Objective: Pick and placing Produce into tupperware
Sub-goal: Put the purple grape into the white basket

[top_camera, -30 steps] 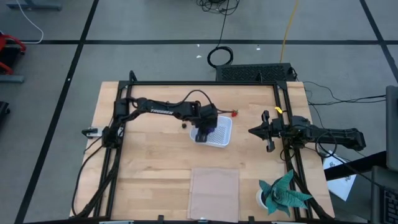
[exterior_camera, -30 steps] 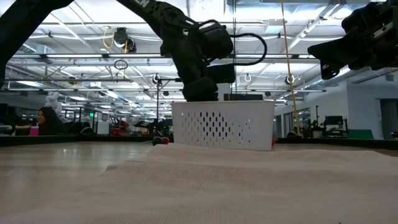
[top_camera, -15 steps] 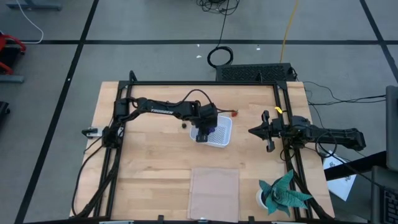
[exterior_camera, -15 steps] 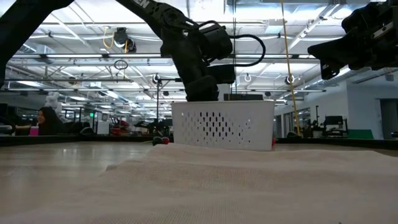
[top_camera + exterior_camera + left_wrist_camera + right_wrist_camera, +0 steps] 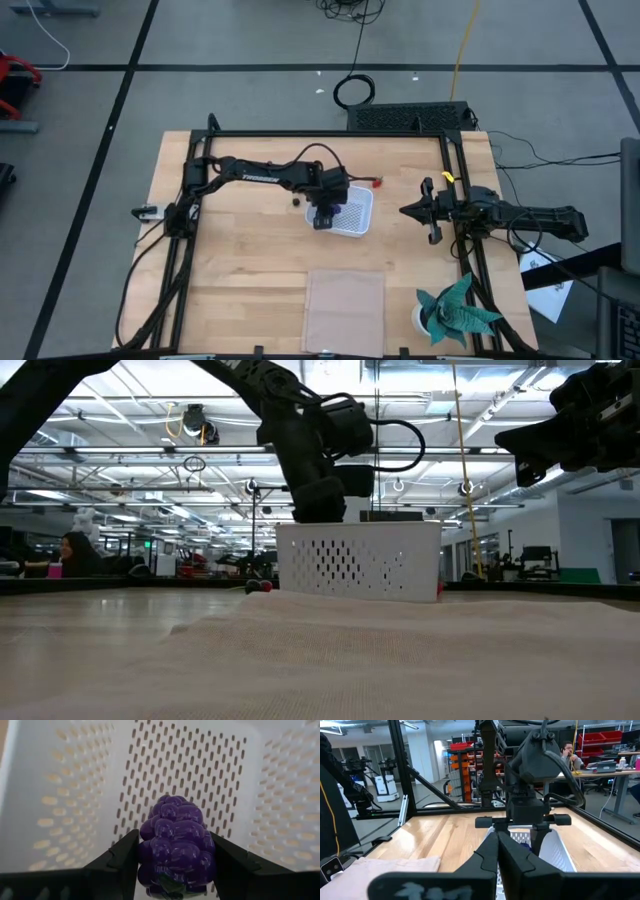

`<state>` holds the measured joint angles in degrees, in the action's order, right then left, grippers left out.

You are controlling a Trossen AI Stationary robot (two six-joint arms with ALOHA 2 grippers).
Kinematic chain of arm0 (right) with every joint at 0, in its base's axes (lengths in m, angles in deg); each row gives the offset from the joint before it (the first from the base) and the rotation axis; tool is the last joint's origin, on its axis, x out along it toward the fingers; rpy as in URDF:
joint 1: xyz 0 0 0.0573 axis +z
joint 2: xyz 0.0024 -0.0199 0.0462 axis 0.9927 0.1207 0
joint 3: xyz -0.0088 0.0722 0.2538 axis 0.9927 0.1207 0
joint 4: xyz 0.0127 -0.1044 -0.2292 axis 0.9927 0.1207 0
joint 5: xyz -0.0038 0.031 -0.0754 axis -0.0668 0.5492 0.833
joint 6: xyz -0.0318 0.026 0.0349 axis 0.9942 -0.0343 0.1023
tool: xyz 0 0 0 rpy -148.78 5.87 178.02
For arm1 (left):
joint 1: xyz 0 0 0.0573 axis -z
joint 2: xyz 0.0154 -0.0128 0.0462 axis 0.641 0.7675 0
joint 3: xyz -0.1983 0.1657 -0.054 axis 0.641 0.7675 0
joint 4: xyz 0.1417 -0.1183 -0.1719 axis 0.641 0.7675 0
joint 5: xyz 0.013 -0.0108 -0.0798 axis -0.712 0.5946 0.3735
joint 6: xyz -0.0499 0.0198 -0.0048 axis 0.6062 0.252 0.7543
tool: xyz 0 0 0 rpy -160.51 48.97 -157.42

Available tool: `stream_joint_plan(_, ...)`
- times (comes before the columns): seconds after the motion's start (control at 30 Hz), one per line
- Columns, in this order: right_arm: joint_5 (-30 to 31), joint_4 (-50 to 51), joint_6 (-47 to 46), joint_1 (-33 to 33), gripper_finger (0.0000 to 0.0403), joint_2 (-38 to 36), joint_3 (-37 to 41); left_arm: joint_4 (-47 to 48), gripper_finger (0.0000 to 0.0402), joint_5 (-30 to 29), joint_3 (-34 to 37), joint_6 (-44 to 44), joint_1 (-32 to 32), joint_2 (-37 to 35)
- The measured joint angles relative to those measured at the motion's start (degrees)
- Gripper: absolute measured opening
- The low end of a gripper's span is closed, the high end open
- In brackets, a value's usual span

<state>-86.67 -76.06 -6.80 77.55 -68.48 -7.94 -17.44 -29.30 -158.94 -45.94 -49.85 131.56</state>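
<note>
The white tupperware (image 5: 356, 213) stands near the table's middle, its perforated wall (image 5: 358, 560) facing the low view. My left gripper (image 5: 325, 214) reaches down into it from above and is shut on the purple lumpy bunch (image 5: 176, 845). A small red berry (image 5: 378, 181) lies on the wood beyond the tupperware's far side. A dark berry (image 5: 296, 200) lies to the tupperware's left. My right gripper (image 5: 405, 211) waits shut at the table's right side, pointing level toward the tupperware. My left gripper pinches the purple bunch's two flanks (image 5: 145, 851) between its two fingers (image 5: 124, 856). The fingers slant steeply down from above. The bunch sits between the tupperware's walls, over the mesh bottom (image 5: 170, 770); whether it touches that bottom I cannot tell.
A flat pale sheet (image 5: 344, 308) lies at the near edge, and a teal paper plant (image 5: 455, 312) stands at the near right corner. Black frame rails (image 5: 330, 134) border the table. People sit in the room beyond (image 5: 72, 552).
My left gripper has stayed over the tupperware and has rolled and tipped a little, with the purple bunch still between its fingers.
</note>
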Motion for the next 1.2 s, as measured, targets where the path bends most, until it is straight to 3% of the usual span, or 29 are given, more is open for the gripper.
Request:
stream_joint_plan(0.27, -0.01, 0.00, 0.17, -0.01, 0.0000, -0.01, 0.00, 3.47, 0.0189, -0.49, -3.21, -0.31, -0.22, 0.01)
stream_joint_plan(0.43, -0.01, 0.01, 0.15, 0.00, 0.0000, 0.01, 0.00, 10.42, 0.0189, -3.90, -6.57, 0.94, -0.15, 1.59)
stream_joint_plan(0.87, -0.01, 0.04, -0.02, 0.00, 0.0000, 1.40, 0.00, 20.36, 0.0189, -4.45, -21.92, -0.49, -0.07, 13.14)
stream_joint_plan(1.2, -0.27, 0.35, -0.78, 0.00, 0.0000, 1.47, 0.00, 20.71, 0.0189, -4.36, -22.67, -0.71, -0.55, 14.13)
